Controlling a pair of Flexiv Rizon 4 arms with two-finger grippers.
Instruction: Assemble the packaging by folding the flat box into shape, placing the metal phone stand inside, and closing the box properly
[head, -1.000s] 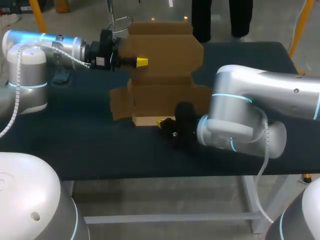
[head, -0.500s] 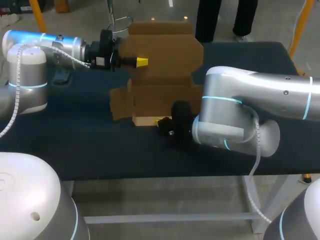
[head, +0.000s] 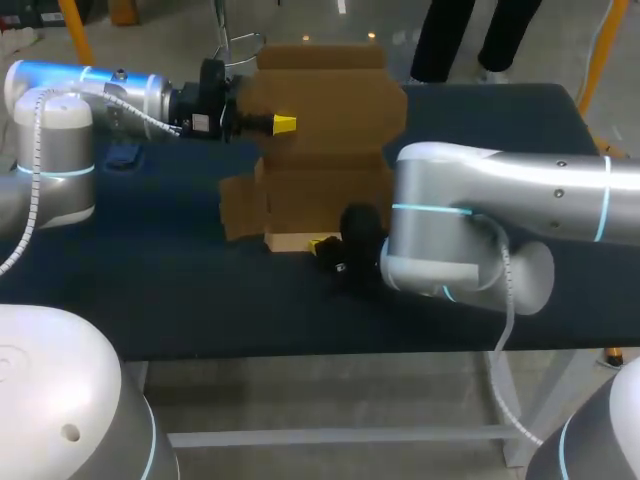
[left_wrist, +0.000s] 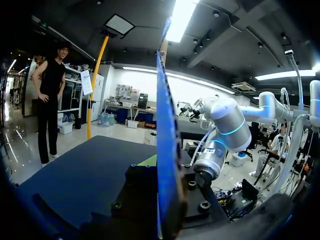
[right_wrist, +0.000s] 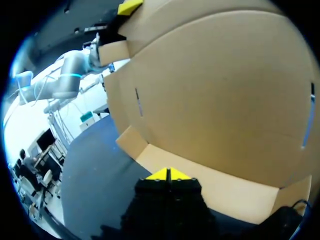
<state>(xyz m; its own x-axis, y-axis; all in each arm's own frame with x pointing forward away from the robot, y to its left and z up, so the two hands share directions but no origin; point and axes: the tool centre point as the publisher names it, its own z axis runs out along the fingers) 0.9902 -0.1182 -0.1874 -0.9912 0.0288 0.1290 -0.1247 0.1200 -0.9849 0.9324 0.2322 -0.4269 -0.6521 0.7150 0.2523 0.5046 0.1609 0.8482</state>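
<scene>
Left gripper grips the upright box — right gripper, 2 fingers pressed together, faces its bottom flap.

no legible text, no labels, no numbers

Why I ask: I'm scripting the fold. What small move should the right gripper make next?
Probably nudge the shut right gripper forward against the pale bottom flap to tip it up: its tips sit at the near edge of that flap, which lies flat on the dark table, while the left gripper holds the brown cardboard box upright.
</scene>
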